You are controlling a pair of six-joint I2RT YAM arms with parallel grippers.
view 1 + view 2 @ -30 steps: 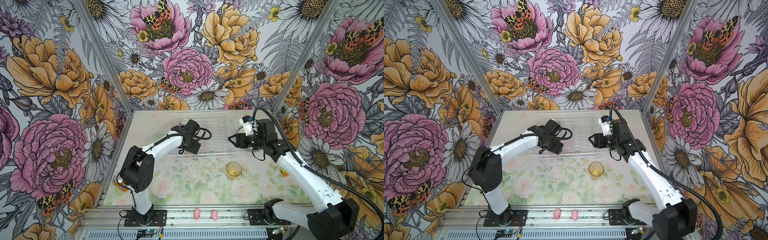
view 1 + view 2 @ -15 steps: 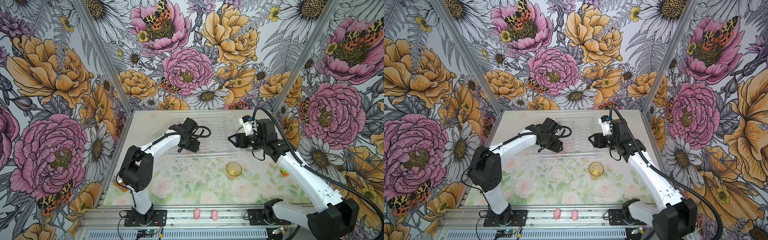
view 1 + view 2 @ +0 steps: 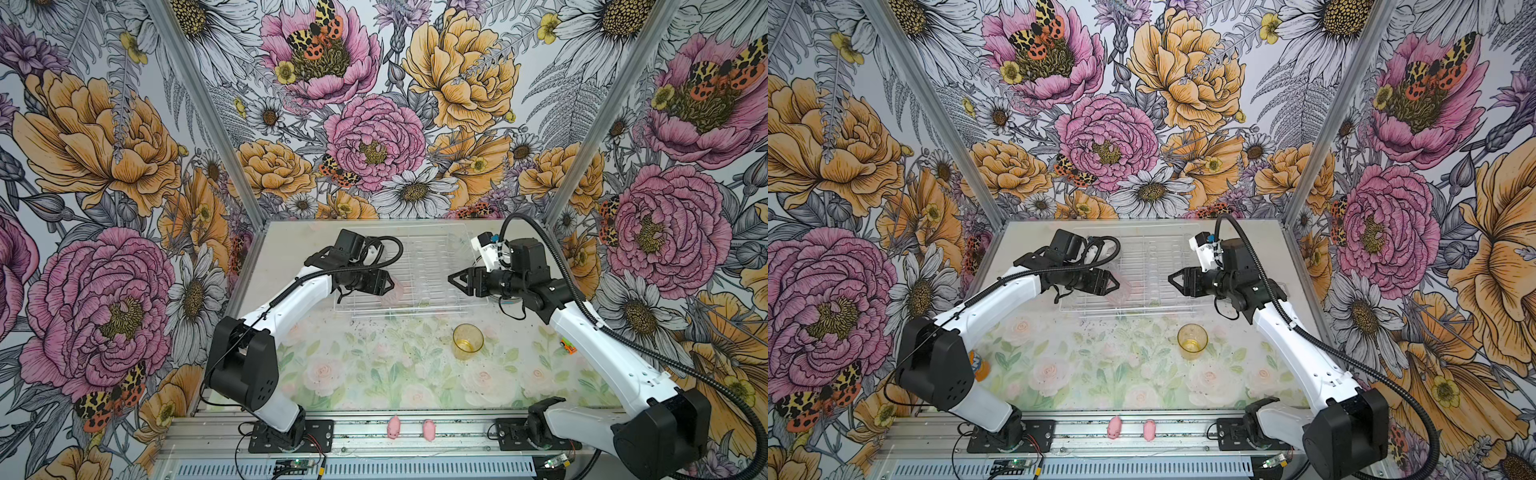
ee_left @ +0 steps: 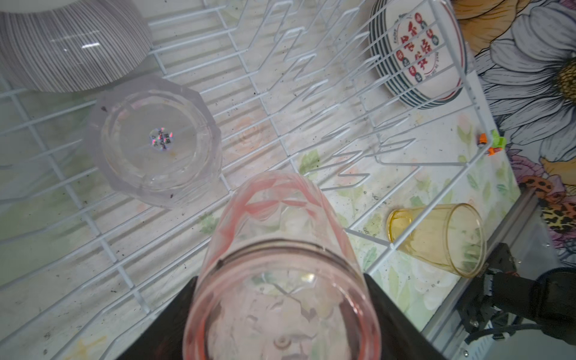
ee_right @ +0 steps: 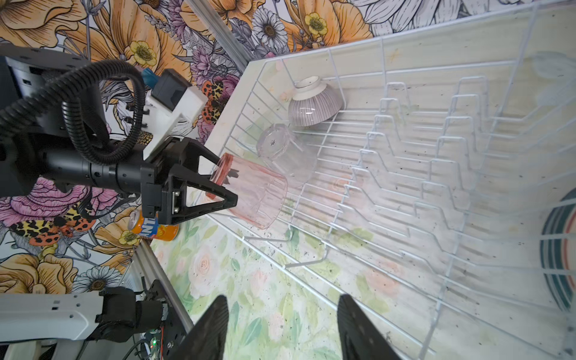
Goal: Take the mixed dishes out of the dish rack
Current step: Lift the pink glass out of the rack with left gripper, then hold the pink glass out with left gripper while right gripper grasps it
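The left tool (image 5: 229, 184) is squeezing the base of the pink glass (image 5: 252, 193). The glass is tipped on its side at the near edge of the white dish rack (image 3: 424, 257). The right tool (image 5: 282, 299) is spread apart with nothing in it. Inside the rack, a clear glass (image 4: 156, 140) and a stripy grey bowl (image 4: 68, 43) sit upside down, side by side. A yellow glass (image 3: 467, 340) stands on the worktop (image 3: 374, 374), outside the rack.

Bright, even light fills all views with only soft shadows, a white glint sits on the ribbed bowl (image 4: 68, 50), and the pink tumbler (image 4: 280, 274) (close to the left wrist lens) blurs.
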